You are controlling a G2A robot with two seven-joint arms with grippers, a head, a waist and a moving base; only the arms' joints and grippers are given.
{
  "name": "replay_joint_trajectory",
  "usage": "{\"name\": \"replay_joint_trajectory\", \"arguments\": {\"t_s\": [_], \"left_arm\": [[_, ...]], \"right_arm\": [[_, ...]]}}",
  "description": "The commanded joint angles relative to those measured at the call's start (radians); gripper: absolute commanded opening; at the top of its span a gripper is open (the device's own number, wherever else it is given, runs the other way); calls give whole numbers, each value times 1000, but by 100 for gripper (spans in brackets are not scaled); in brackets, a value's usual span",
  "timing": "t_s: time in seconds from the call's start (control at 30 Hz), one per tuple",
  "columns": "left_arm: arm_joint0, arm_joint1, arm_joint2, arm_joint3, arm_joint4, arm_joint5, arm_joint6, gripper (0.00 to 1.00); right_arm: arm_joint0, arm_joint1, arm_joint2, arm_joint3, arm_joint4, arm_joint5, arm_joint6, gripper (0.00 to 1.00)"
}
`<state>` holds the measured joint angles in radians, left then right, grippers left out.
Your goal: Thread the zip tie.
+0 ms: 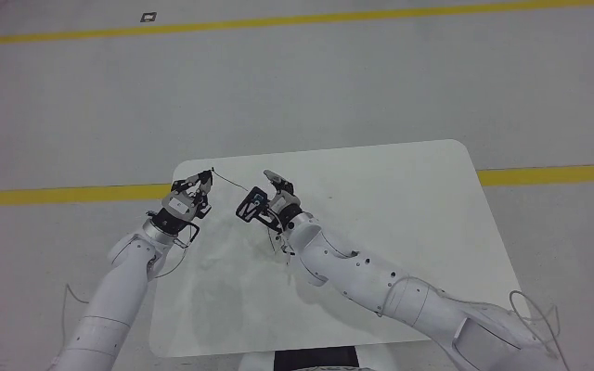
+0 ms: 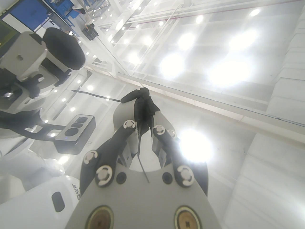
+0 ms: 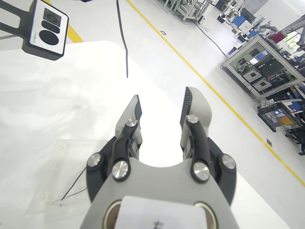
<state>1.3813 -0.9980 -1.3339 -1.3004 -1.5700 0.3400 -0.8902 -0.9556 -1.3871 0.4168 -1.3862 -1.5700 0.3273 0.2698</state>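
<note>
Hovering over the left part of the white counter point(image 1: 418, 213), the left jaws are clamped on the black zip tie point(image 3: 121, 32), lifted clear of the surface; its free tail points at the right jaws, spread apart, gripping nothing.

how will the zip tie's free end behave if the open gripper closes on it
Probably springy rather than limp: the zip tie juts from the left gripper in a gentle curve, not folded over. It looks thin and light, so its tip may flick aside if the open right gripper nudges it before pinching.
</note>
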Motion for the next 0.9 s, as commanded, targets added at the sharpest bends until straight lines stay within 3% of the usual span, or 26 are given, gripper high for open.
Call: {"name": "replay_joint_trajectory", "arguments": {"t_s": [0.0, 0.17, 0.37, 0.57, 0.73, 0.87], "left_arm": [[0, 0, 0, 0, 0, 0, 0, 0], [0, 0, 0, 0, 0, 0, 0, 0], [0, 0, 0, 0, 0, 0, 0, 0], [0, 0, 0, 0, 0, 0, 0, 0], [0, 0, 0, 0, 0, 0, 0, 0], [0, 0, 0, 0, 0, 0, 0, 0]], "right_arm": [[0, 0, 0, 0, 0, 0, 0, 100], [-31, 19, 66, -6, 0, -36, -31, 100], [-71, 69, 134, -69, 0, -70, -69, 100], [-142, 123, 258, -194, 4, -116, -82, 100], [-228, 152, 407, -318, 117, -173, -131, 100], [-228, 152, 407, -318, 117, -173, -131, 100]]}}
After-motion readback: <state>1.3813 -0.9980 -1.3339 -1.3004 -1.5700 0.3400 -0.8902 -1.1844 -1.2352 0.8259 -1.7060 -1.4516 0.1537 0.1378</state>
